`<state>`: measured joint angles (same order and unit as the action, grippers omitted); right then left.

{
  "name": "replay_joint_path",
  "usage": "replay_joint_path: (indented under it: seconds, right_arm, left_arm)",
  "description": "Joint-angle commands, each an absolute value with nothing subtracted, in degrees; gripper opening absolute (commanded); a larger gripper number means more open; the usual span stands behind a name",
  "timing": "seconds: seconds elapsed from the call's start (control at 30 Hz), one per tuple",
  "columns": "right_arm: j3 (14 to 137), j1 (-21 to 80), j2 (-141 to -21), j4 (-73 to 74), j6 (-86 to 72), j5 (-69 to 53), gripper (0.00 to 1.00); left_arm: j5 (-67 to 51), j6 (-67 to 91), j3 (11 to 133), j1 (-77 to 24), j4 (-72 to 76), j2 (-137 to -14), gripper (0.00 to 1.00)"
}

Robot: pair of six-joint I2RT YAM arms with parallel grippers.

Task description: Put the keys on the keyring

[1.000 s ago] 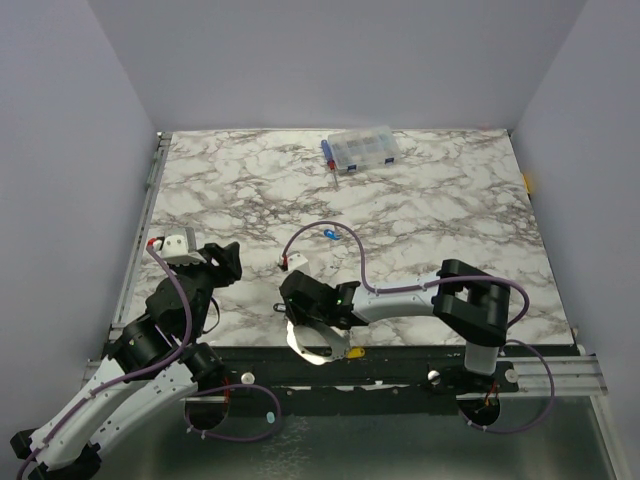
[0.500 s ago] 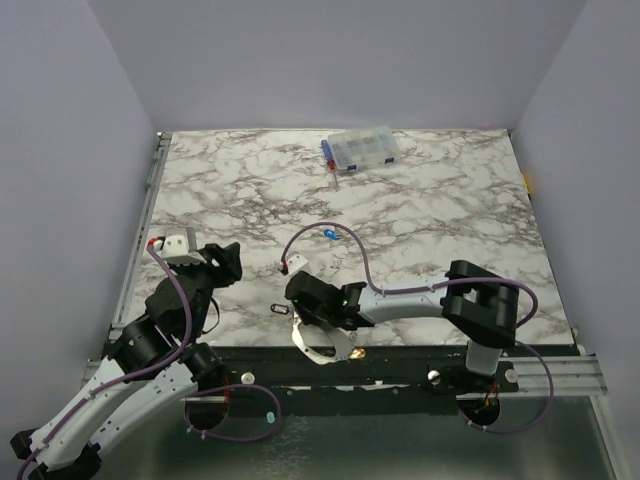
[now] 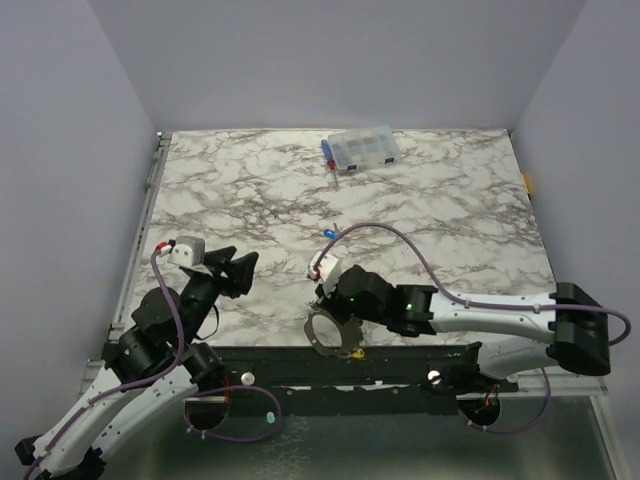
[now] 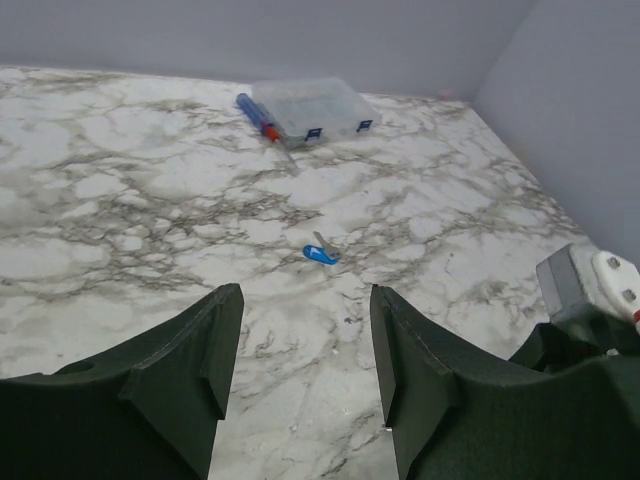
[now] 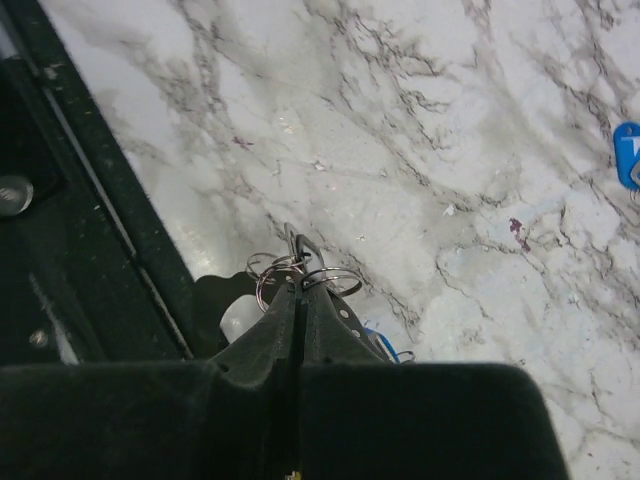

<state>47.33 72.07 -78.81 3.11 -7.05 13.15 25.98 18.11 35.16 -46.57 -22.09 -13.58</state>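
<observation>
Right pincer (image 5: 298,290) clenched on the keyring (image 3: 308,333), left pincer (image 4: 300,370) released, blue key (image 4: 320,254) and clear box (image 4: 312,108) beyond.

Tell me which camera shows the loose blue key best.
Left wrist: the blue key lies whole and unobstructed mid-frame. Top external shows only a tiny blue speck; right wrist catches it cropped at the frame edge.

Clear compartment box (image 3: 362,148) on marble table (image 3: 450,220), near far edge; blue-red tool (image 3: 328,156) beside it
</observation>
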Motion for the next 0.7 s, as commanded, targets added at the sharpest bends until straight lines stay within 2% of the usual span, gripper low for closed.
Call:
replay_joint_path:
  seconds: [0.0, 0.27, 0.57, 0.67]
  right_arm:
    - [45.0, 72.7, -68.1, 6.1, 0.0, 3.7, 0.01]
    - [47.5, 72.7, -52.2, 15.8, 2.9, -7.3, 0.01]
    - [54.9, 72.7, -49.8, 28.5, 5.6, -16.0, 0.01]
    - [57.2, 72.7, -50.2, 31.9, 6.0, -14.2, 0.01]
  left_arm:
    - [8.9, 13.7, 33.9, -46.3, -16.0, -12.4, 0.59]
    - [-15.6, 10.0, 36.0, -46.3, -12.2, -20.0, 0.57]
    - [-40.7, 10.7, 38.7, -46.3, -0.4, -30.0, 0.55]
    - [-42.0, 10.1, 39.8, -46.3, 2.0, -32.9, 0.55]
